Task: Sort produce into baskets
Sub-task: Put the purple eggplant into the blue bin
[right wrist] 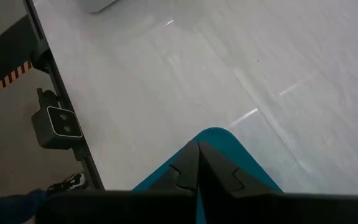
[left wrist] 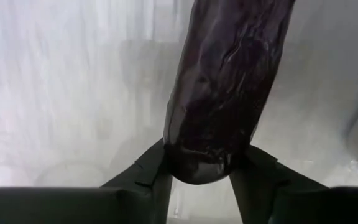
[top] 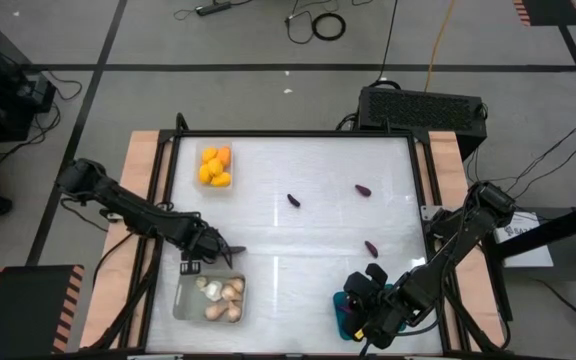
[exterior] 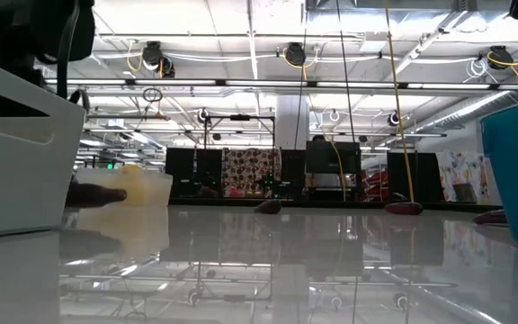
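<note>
1. Left gripper is pinching the long eggplant by one end; the left wrist view shows both dark fingers pressed against the purple skin. In the high view this gripper hangs over the tabletop near its front-left corner, just beside the translucent tray.
2. That translucent tray holds the pale knobbly bulbs. The small clear tray at the back-left corner holds the orange-yellow fruits.
3. Right gripper has its fingers pressed together with nothing between them. It sits over the teal basket, which stands at the front edge toward the right corner.
4. Three tiny eggplants lie loose and well apart on the table: one mid-table toward the back, one further right, one nearer the teal basket.
5. Step in hand, as I judge it: carrying the long eggplant to its basket. Bulbs and fruits look sorted; the purple pieces are what remains.
6. Next move likely calls for a long crossing from front-left to the teal basket. The right arm occupies that spot, so it would need to clear off, or a handover would be needed.
7. Risk: the eggplant is held by its end only and may swing or slip.
</note>
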Robot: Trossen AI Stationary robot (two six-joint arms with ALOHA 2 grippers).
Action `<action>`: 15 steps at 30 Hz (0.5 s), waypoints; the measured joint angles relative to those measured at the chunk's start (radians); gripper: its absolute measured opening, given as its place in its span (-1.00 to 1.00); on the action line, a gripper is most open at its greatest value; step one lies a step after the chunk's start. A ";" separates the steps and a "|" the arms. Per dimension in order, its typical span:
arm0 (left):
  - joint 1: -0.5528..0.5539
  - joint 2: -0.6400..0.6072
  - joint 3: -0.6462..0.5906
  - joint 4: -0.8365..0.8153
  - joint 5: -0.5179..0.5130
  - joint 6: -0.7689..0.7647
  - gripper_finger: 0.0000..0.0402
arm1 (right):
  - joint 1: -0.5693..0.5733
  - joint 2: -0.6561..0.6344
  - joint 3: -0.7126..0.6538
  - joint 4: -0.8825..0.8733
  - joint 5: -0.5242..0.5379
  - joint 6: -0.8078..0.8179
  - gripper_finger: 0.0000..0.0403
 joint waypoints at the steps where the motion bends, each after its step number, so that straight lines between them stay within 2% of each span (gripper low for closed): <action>1: 0.000 0.000 0.014 -0.014 0.000 0.000 -0.34 | 0.000 0.000 0.000 0.000 0.000 0.000 -1.00; 9: 0.001 0.000 0.147 -0.154 -0.065 0.001 -0.31 | -0.002 0.000 0.000 -0.001 0.001 -0.003 -1.00; 15: 0.001 0.000 0.272 -0.070 -0.054 -0.031 -0.31 | -0.002 0.000 0.000 -0.001 0.002 0.001 -1.00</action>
